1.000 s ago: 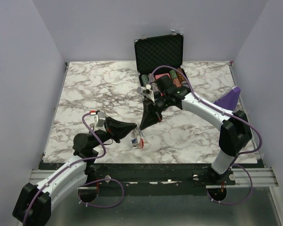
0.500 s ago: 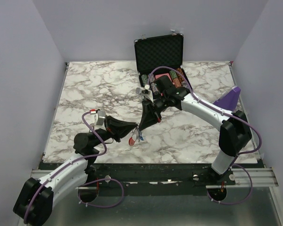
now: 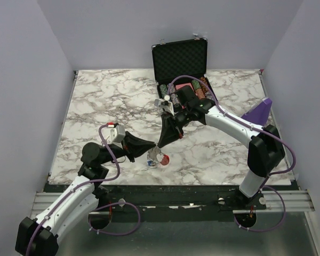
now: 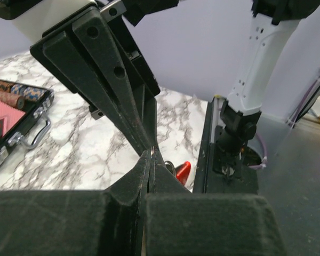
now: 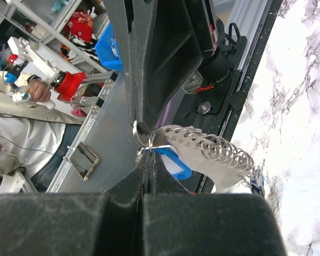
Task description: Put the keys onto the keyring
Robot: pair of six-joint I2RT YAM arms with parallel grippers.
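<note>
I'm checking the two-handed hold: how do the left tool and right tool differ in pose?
The left tool reaches in from the near left, while the right tool comes from the far right. Both tools are held well above the table, pointing nearly level. Both are shut, tips meeting at the keyring.
</note>
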